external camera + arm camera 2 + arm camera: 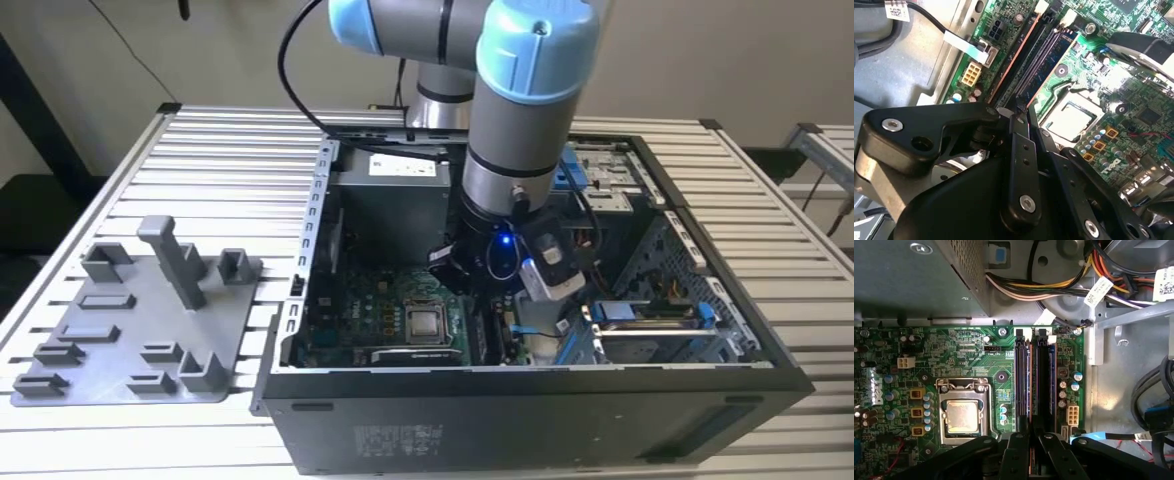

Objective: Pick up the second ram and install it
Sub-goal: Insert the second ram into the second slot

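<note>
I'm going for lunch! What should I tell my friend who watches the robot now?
Gripper: low inside the computer case, right over the memory slots beside the processor socket. I cannot tell whether it holds anything.
Things: two memory sticks seem to sit in the slots. I cannot tell if one of them is the second ram. The grey tray lies outside the case, at the exterior view's left.
Done: arm brought to the slots.
Left: confirm that the second ram is fully seated.
</note>
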You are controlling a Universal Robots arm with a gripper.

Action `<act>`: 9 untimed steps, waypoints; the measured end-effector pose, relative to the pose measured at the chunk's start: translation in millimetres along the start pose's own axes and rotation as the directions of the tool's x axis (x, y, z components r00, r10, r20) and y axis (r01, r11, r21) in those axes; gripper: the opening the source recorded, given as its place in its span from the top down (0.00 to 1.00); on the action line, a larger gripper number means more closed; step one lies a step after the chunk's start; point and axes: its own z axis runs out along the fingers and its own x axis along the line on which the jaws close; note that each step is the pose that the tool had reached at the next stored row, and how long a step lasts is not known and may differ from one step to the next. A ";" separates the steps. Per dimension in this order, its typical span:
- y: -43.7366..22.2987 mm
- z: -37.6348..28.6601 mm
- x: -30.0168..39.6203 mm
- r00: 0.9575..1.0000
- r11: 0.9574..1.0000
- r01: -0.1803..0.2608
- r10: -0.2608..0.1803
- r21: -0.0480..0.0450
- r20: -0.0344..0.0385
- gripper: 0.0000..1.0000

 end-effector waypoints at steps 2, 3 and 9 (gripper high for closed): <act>0.2 0.9 0.0 1.000 1.000 0.000 0.000 0.000 0.000 0.86; 0.3 1.5 -0.1 1.000 1.000 0.000 0.000 0.000 0.000 0.86; 1.3 2.9 0.0 1.000 1.000 0.000 0.000 0.000 0.000 0.86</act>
